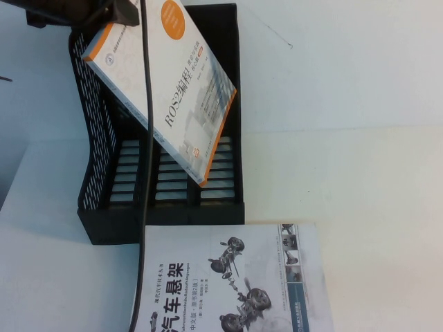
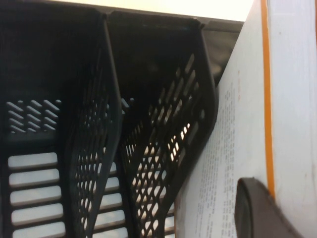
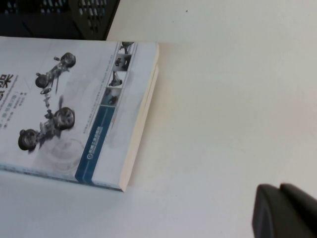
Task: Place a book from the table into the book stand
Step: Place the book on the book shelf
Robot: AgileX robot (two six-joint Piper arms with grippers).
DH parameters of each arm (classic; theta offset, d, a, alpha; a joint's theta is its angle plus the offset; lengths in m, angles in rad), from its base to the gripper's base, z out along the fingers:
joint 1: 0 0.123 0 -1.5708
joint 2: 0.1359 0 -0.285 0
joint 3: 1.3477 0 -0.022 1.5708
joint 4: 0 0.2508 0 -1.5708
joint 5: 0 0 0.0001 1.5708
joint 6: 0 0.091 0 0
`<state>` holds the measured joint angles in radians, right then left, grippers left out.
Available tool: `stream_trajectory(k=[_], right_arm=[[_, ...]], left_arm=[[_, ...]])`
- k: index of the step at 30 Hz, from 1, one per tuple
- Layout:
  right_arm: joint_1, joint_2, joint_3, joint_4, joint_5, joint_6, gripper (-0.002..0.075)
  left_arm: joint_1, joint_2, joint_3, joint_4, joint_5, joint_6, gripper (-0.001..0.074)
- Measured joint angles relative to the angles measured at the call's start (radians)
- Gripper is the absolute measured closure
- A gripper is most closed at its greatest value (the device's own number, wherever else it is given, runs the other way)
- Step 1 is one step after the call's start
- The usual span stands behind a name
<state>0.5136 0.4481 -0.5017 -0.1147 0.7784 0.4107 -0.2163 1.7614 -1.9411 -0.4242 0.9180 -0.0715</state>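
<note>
Car-parts book [image 1: 235, 283] on table [image 1: 360, 138], left hand [image 1: 114, 14] holding book [image 1: 166, 83] over book stand [image 1: 97, 173]

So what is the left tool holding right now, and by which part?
The left tool holds the book by its upper edge, tilted above the book stand. The right tool holds nothing, over the table.

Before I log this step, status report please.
Left gripper shut on ROS2 book, tilted above the book stand. Right gripper shut, over bare table. Car-suspension book flat beside the stand.
</note>
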Motion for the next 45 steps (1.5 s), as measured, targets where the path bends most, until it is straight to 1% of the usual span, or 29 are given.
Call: stream_trajectory(k=[12, 15, 22, 26, 33, 34, 36, 38, 40, 42, 43, 44, 45], right_arm=[[0.0, 0.0, 0.0, -0.002, -0.002, 0.0, 0.0727], [0.0, 0.0, 0.0, -0.009, -0.002, 0.0, 0.0727], [0.0, 0.0, 0.0, -0.01, -0.022, 0.0, 0.0727], [0.0, 0.0, 0.0, -0.012, -0.025, 0.008, 0.0727], [0.0, 0.0, 0.0, -0.01, -0.025, 0.019, 0.0727], [0.0, 0.0, 0.0, -0.01, -0.025, 0.02, 0.0727], [0.0, 0.0, 0.0, -0.01, -0.025, 0.021, 0.0727], [0.0, 0.0, 0.0, -0.008, -0.025, 0.022, 0.0727], [0.0, 0.0, 0.0, -0.01, -0.025, 0.02, 0.0727], [0.0, 0.0, 0.0, -0.025, -0.025, 0.008, 0.0727], [0.0, 0.0, 0.0, -0.039, -0.025, 0.006, 0.0727], [0.0, 0.0, 0.0, -0.055, -0.025, 0.006, 0.0727], [0.0, 0.0, 0.0, -0.067, -0.025, 0.006, 0.0727]], left_arm=[[0.0, -0.002, 0.0, 0.004, 0.008, -0.015, 0.0632], [-0.02, -0.002, 0.0, 0.048, 0.003, -0.04, 0.0632], [-0.123, 0.027, 0.0, 0.245, -0.013, -0.136, 0.0632], [-0.146, 0.052, 0.0, 0.271, -0.017, -0.163, 0.0632], [-0.148, 0.073, 0.0, 0.275, -0.028, -0.179, 0.0627], [-0.148, 0.075, 0.0, 0.275, -0.033, -0.179, 0.061], [-0.148, 0.076, 0.0, 0.275, -0.054, -0.181, 0.0543], [-0.148, 0.073, -0.004, 0.279, -0.073, -0.182, 0.0447], [-0.148, 0.068, -0.006, 0.281, -0.084, -0.18, 0.0381], [-0.146, 0.061, -0.006, 0.299, -0.085, -0.178, 0.0364], [-0.146, 0.052, -0.006, 0.316, -0.083, -0.178, 0.0369], [-0.146, 0.044, -0.006, 0.34, -0.081, -0.176, 0.0383], [-0.146, 0.032, -0.006, 0.36, -0.076, -0.176, 0.0414]])
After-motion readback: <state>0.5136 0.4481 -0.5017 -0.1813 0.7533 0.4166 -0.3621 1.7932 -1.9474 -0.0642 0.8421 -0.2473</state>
